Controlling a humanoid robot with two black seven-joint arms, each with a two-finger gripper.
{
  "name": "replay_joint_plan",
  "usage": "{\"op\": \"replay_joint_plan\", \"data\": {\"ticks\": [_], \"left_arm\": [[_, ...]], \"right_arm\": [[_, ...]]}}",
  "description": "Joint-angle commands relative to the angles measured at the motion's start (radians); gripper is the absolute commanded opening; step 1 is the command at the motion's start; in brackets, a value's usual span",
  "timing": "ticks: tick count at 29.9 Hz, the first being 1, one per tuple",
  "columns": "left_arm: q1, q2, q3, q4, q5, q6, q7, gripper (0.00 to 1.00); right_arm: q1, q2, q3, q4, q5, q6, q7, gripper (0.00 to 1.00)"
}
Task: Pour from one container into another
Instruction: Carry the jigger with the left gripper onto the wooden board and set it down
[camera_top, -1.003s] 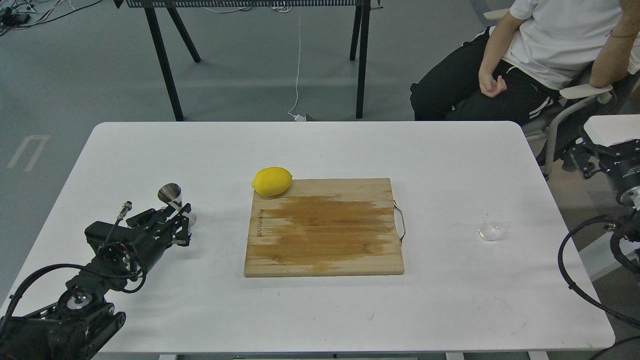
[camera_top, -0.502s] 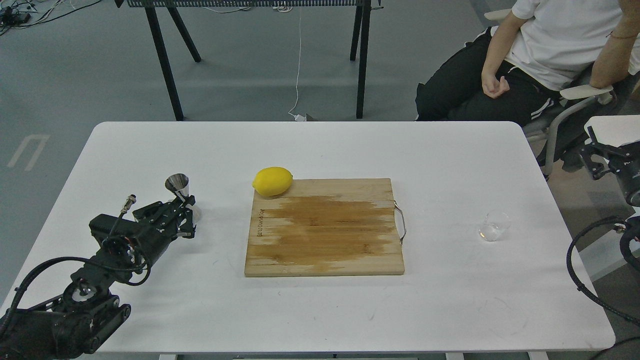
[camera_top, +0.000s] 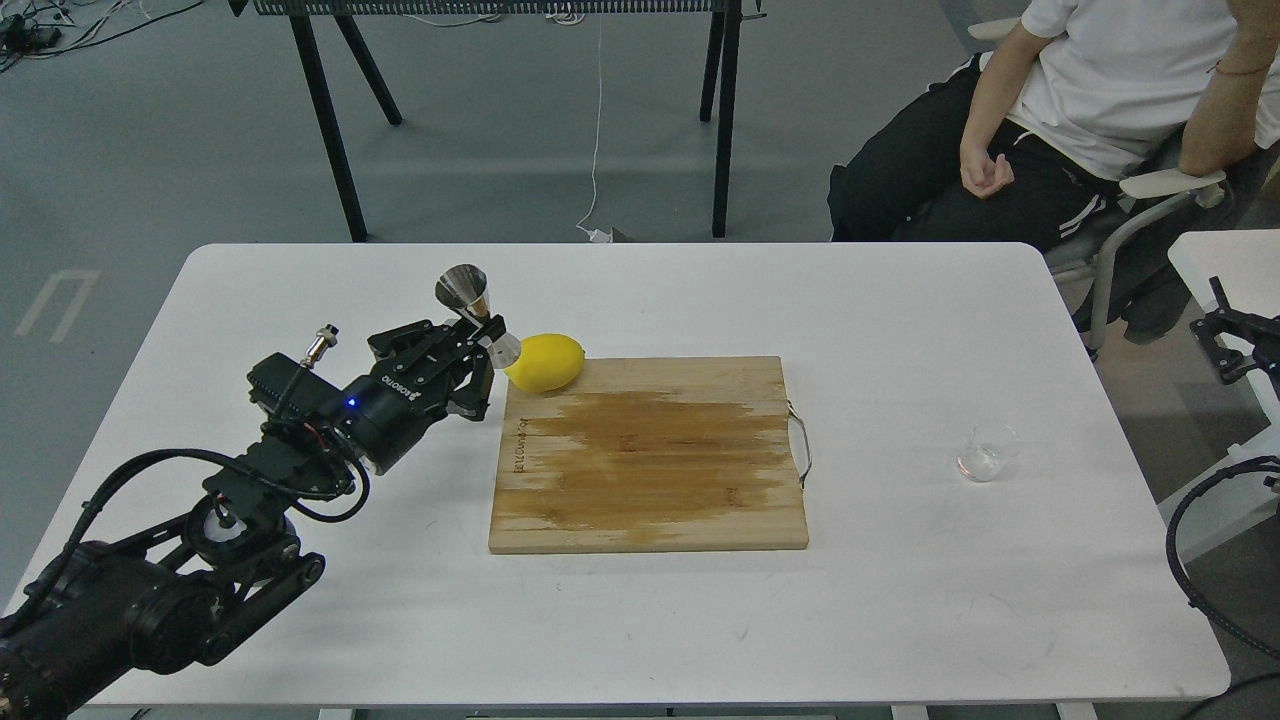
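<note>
My left gripper (camera_top: 480, 345) is shut on the steel hourglass jigger (camera_top: 472, 305), holding it by its waist above the table, just left of the lemon. The jigger tilts a little to the left, its open upper cone facing up. The small clear glass cup (camera_top: 986, 452) stands alone on the white table (camera_top: 640, 620) at the right, well right of the cutting board. Of my right arm only a dark part (camera_top: 1235, 345) shows at the right edge, off the table; whether its fingers are open is hidden.
A wooden cutting board (camera_top: 650, 455) with a metal handle lies at the table's middle. A yellow lemon (camera_top: 545, 362) rests on its far left corner, close to the held jigger. A seated person (camera_top: 1050, 110) is beyond the far right corner.
My left arm has lifted the jigger off the table and carried it right and away from me, up to the lemon. The right arm has drawn back toward the right edge.
</note>
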Motion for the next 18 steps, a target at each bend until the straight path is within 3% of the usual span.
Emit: {"op": "replay_joint_plan", "data": {"ticks": [1, 9, 15, 18], "left_arm": [[-0.073, -0.076, 0.099, 0.013, 0.000, 0.000, 0.001, 0.04], [-0.136, -0.143, 0.248, 0.117, 0.000, 0.000, 0.004, 0.04], [-0.197, -0.295, 0.317, 0.315, 0.000, 0.000, 0.004, 0.04], [-0.200, -0.356, 0.350, 0.358, 0.000, 0.000, 0.006, 0.04]], "right_arm": [[-0.009, -0.001, 0.002, 0.000, 0.000, 0.000, 0.001, 1.00], [-0.017, -0.004, 0.011, 0.000, 0.000, 0.000, 0.003, 1.00], [-0.018, -0.002, 0.011, 0.000, 0.000, 0.000, 0.003, 1.00], [-0.023, -0.002, 0.011, 0.000, 0.000, 0.000, 0.004, 1.00]]}}
